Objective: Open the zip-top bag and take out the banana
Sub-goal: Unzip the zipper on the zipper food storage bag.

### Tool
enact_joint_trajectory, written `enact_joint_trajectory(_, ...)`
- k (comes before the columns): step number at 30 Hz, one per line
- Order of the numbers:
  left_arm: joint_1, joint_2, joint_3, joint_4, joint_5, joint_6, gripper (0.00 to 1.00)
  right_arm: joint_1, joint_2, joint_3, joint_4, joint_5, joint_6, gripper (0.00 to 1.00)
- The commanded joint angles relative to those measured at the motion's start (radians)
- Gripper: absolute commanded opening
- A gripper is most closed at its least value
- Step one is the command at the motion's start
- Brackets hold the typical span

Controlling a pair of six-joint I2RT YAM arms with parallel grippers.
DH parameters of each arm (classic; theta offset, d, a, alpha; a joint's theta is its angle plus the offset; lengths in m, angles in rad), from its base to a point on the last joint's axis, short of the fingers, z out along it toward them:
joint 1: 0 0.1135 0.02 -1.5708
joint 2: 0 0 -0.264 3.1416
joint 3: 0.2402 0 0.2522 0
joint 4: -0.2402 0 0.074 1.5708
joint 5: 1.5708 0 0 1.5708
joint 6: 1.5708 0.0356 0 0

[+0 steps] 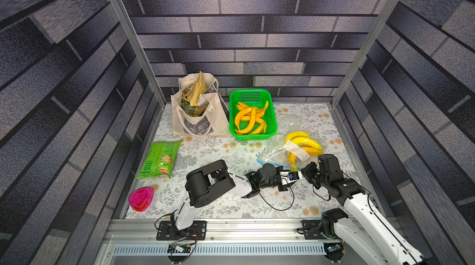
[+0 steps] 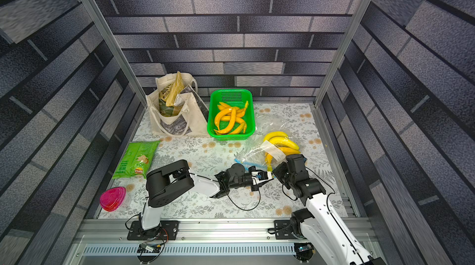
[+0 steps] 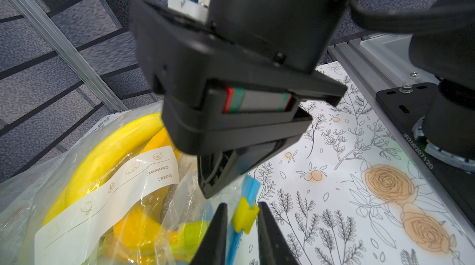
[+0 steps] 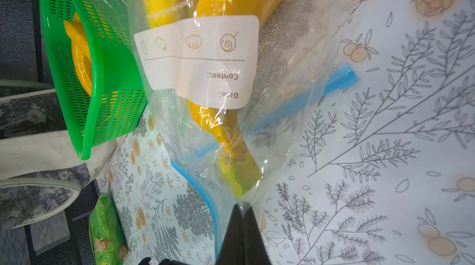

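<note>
On the floral-print table [image 1: 231,207], a cream canvas tote bag [image 1: 198,117], a green perforated plastic basket [image 1: 250,91] of loose yellow bananas [image 1: 246,120], a green crisp packet [image 1: 159,159] and a pink lidded container [image 1: 141,198] are seen. The yellow banana bunch [image 1: 304,143] is enclosed in the clear zip-top plastic bag [image 1: 277,145] just beside the basket. The bag's edge is pinched in the closed right gripper [image 4: 241,209]. The small yellow slider [image 3: 244,216], hidden behind the wrists in both top views, is flanked by the narrowly parted jaws of the left gripper [image 3: 243,207]

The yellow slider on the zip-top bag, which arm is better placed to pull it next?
Left. The left gripper has its fingers on either side of the yellow slider, jaws slightly apart. The right gripper is shut on the zip-top bag by the banana stems, likely anchoring it.
</note>
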Motion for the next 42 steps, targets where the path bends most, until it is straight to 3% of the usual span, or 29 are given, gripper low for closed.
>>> enact_joint_trajectory(1, -0.004, 0.011, 0.031, 0.013, 0.0, 0.018, 0.19, 0.005, -0.004, 0.01, 0.002, -0.01, -0.01, 0.0)
enact_joint_trajectory(11, 0.002, 0.029, 0.04, -0.036, -0.027, 0.045, 0.07, 0.005, -0.043, 0.013, -0.004, -0.015, -0.004, 0.0)
enact_joint_trajectory(21, 0.025, 0.034, 0.004, -0.012, -0.072, 0.047, 0.07, 0.006, -0.068, 0.03, -0.074, 0.04, -0.028, 0.0)
enact_joint_trajectory(22, 0.025, 0.032, 0.002, -0.008, -0.072, 0.046, 0.07, 0.006, -0.066, 0.03, -0.076, 0.039, -0.029, 0.01)
enact_joint_trajectory(26, 0.019, 0.034, 0.01, -0.001, -0.08, 0.046, 0.07, 0.006, -0.068, 0.02, -0.058, -0.008, -0.015, 0.25)
enact_joint_trajectory(28, 0.017, 0.044, 0.017, 0.006, -0.084, 0.046, 0.07, 0.005, -0.08, 0.015, -0.06, -0.028, -0.001, 0.3)
enact_joint_trajectory(35, 0.014, 0.067, 0.023, 0.021, -0.092, 0.041, 0.08, 0.006, -0.144, -0.023, -0.071, -0.046, 0.056, 0.27)
enact_joint_trajectory(42, 0.005, 0.057, 0.016, 0.04, -0.092, 0.031, 0.08, 0.005, -0.114, -0.059, -0.024, -0.064, 0.087, 0.26)
